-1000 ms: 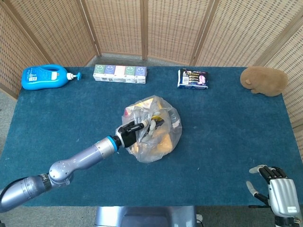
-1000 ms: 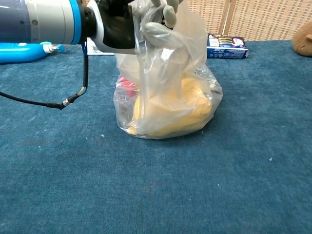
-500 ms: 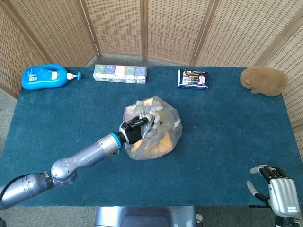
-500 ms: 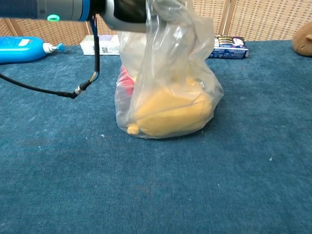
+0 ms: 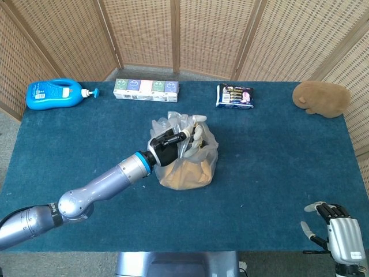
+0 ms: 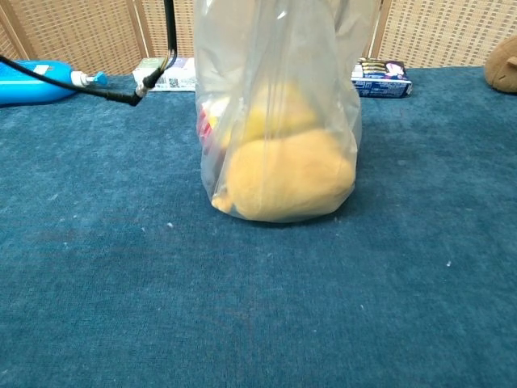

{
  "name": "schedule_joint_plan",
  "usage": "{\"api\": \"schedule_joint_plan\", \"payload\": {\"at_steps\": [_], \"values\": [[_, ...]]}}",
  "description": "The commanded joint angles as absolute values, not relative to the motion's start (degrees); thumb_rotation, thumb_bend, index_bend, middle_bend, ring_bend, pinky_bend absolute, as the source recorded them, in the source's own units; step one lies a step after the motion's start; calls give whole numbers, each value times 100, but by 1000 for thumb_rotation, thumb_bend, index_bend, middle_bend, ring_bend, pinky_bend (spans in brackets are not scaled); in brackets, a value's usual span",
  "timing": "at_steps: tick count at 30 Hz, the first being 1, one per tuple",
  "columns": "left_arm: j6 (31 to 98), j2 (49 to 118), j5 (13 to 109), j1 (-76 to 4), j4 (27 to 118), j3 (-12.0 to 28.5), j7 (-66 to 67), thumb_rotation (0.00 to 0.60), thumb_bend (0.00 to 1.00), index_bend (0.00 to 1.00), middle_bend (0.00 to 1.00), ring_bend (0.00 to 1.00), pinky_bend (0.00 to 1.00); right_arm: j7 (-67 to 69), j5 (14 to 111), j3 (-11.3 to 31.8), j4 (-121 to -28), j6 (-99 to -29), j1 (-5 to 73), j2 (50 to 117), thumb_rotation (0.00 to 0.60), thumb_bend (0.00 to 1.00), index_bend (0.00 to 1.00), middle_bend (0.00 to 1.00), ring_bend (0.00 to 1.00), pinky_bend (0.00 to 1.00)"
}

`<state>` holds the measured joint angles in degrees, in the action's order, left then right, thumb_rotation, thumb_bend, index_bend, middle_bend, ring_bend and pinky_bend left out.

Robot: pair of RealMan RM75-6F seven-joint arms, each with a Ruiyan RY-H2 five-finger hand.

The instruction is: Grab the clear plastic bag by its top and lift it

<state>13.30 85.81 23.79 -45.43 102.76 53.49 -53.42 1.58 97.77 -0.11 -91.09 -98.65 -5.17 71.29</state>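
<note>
Left hand [image 5: 176,142] grips gathered top of clear plastic bag [image 6: 279,121]; film thin, slippery, contents sag low. Right hand [image 5: 339,231] idle, fingers apart, empty.

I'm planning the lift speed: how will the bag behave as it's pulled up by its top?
Probably floppy: the bag is thin clear film, gathered in the left hand. Likely bottom-heavy, since the yellow contents sag low, so it may swing. The film looks smooth and could slip.
</note>
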Motion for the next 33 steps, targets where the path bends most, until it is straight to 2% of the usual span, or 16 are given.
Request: {"api": "schedule_joint_plan", "payload": {"at_steps": [1, 14, 33], "values": [[1423, 8479, 2364, -4631, 10353, 5444, -5360, 535, 708, 374, 657, 668, 819, 190, 9750, -16, -9087, -9856, -525, 7137, 600, 294, 445, 463, 493, 354], [1740, 8098, 2220, -4997, 10445, 5665, -5491, 535, 701, 374, 660, 668, 820, 267, 9680, -18, -9016, -9835, -538, 7160, 600, 294, 444, 463, 493, 348], [2244, 7648, 1746, -6100, 10114, 5781, -5557, 539, 690, 374, 664, 669, 819, 392, 9590, 11, -8900, -9944, -621, 7210, 600, 295, 443, 463, 492, 347]]}}
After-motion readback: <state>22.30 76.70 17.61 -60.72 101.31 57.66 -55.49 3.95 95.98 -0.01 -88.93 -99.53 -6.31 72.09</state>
